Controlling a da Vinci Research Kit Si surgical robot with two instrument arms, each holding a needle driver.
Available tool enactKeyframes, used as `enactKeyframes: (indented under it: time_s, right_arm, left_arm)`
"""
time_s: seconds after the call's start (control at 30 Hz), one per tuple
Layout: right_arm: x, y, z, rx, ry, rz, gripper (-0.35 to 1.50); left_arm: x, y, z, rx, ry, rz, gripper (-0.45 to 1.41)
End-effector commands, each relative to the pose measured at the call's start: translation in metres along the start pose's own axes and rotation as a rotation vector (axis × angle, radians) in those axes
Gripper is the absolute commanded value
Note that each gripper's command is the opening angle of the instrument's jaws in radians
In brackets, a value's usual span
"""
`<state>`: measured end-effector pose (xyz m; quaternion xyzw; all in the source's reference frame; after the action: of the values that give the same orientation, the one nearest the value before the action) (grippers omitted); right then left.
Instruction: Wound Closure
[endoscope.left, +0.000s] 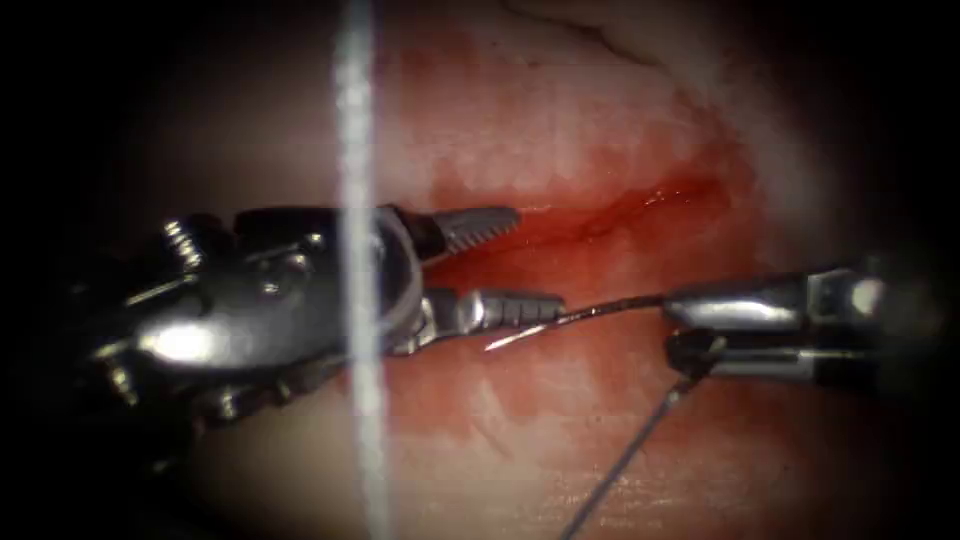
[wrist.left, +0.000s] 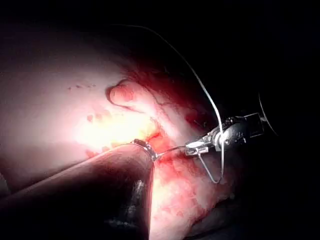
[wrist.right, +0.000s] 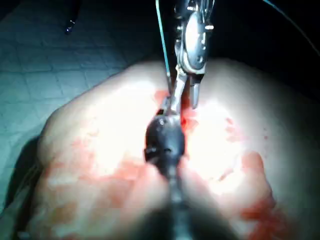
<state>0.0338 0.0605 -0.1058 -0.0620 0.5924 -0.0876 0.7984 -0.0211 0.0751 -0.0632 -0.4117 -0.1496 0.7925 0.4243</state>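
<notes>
The red, wet cut (endoscope.left: 610, 210) in the pale pork-belly tissue (endoscope.left: 560, 90) is the landmark. Just below it in the endoscope view, the right arm's steel needle driver (endoscope.left: 680, 330) is clenched on the thin curved steel needle (endoscope.left: 580, 317) near its thread end. The needle lies clear above the tissue, not in it, with its sharp tip toward the left arm's steel needle driver (endoscope.left: 515, 265). That tool's jaws stand spread, grasping nothing: one over the cut's left end, the other beside the needle's shaft near the tip. Dark thread (endoscope.left: 625, 455) trails from the right tool away from the cut; a pale strand (endoscope.left: 355, 270) crosses in front of the left tool. To my judgement, good handling here means a firm grip well back from the fragile tip, and slack thread kept out of the jaws.
</notes>
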Motion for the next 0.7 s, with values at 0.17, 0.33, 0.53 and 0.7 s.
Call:
enactKeyframes:
  time_s: [0.17,0.33,0.53,0.7]
  right_arm:
    - [0.0003,-0.0005,0.0016,0.038,-0.01,-0.099,-0.35]
    - [0.0007,-0.0009,0.0019,0.052,-0.012,-0.143,-0.35]
    - [0.0017,-0.0015,0.0025,0.097,0.017,-0.196,-0.35]
    - [0.0022,-0.0022,0.0036,0.131,0.028,-0.228,-0.35]
  left_arm:
    - [-0.0003,0.0001,0.0007,-0.02,-0.084,0.018,0.62]
    - [-0.0002,0.0,0.0011,-0.025,-0.125,0.015,0.62]
    - [-0.0009,0.0005,0.0018,-0.061,-0.155,0.028,0.62]
    - [-0.0019,0.0013,0.0022,-0.091,-0.201,0.052,0.61]
